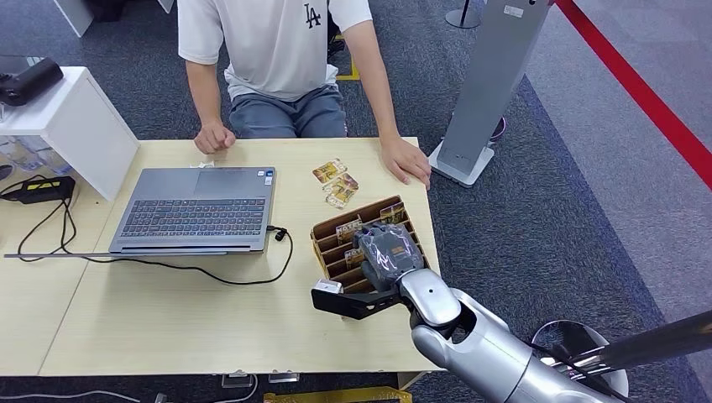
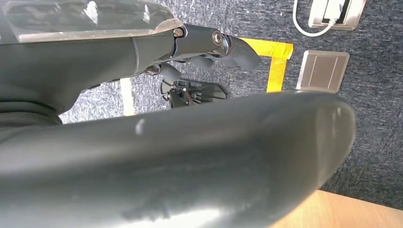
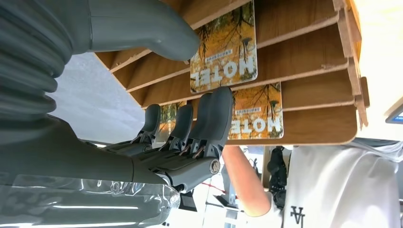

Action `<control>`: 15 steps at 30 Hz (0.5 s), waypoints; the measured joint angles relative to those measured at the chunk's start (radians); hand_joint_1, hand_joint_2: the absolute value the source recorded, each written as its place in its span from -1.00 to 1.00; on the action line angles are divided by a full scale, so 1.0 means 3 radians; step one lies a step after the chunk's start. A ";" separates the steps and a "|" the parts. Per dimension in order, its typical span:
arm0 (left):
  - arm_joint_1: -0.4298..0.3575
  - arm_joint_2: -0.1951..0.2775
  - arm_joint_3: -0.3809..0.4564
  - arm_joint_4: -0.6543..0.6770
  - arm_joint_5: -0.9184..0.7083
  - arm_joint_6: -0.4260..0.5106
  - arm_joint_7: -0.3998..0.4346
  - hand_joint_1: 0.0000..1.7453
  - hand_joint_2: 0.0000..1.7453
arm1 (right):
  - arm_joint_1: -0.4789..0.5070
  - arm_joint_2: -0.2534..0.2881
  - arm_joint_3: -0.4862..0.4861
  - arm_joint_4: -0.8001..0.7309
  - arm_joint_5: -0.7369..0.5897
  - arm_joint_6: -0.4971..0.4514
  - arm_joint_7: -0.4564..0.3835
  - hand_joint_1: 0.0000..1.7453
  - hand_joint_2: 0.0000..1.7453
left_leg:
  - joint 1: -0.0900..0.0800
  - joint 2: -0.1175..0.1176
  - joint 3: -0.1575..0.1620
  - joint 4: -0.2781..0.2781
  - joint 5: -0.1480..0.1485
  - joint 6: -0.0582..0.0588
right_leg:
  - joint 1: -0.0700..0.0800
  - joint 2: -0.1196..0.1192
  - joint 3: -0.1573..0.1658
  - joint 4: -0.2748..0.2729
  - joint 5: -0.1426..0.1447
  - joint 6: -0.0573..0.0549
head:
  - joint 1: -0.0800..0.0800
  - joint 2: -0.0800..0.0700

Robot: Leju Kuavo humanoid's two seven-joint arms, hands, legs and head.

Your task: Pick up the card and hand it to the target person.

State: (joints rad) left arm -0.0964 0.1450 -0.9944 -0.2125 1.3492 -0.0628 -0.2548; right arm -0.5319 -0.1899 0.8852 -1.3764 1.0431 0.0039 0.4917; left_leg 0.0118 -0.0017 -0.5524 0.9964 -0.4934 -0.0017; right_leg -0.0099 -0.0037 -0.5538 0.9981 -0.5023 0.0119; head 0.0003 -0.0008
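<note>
A wooden slotted card rack (image 1: 329,252) stands near the table's right edge with several yellow "HOTEL" cards (image 1: 348,228) in its slots. My right hand (image 1: 386,256) hovers over the rack, fingers pointing down into it. In the right wrist view the thumb (image 3: 142,23) lies beside the upper card (image 3: 223,47) and the fingers (image 3: 216,109) touch the edge of the lower card (image 3: 259,114); no card is lifted. The person (image 1: 277,50) sits across the table, one hand (image 1: 407,159) flat on it. My left hand (image 2: 209,52) hangs over the floor, holding nothing.
Three loose cards (image 1: 336,182) lie between the rack and the person's hand. An open laptop (image 1: 197,210) with a black cable (image 1: 252,273) sits at mid-table. A white box (image 1: 75,117) stands far left. A grey floor stand (image 1: 491,84) is right of the table.
</note>
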 joint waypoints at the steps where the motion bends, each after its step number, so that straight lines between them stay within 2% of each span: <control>1: -0.0001 0.0000 0.0000 0.0000 -0.0001 -0.0001 0.0001 -1.00 -1.00 | -0.0005 0.0004 0.0004 0.0012 -0.0004 -0.0003 -0.0009 0.06 1.00 | 0.0000 0.0000 0.0000 0.0000 0.0000 0.0000 | 0.0000 0.0000 0.0000 0.0000 0.0000 0.0000 | 0.0000 0.0000; 15: -0.0003 0.0000 0.0000 0.0000 -0.0005 -0.0009 0.0006 -1.00 -1.00 | -0.0059 0.0045 0.0031 0.0140 -0.0043 -0.0048 -0.0030 0.00 1.00 | 0.0000 0.0000 0.0002 0.0000 0.0000 0.0000 | 0.0000 0.0000 0.0001 0.0000 0.0000 0.0000 | 0.0000 0.0000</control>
State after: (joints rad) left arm -0.0974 0.1450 -0.9945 -0.2125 1.3478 -0.0654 -0.2529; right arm -0.5497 -0.1762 0.8947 -1.3344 1.0303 -0.0105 0.4827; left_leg 0.0118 -0.0017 -0.5519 0.9964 -0.4933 -0.0017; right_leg -0.0099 -0.0037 -0.5534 0.9981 -0.5023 0.0119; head 0.0004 -0.0008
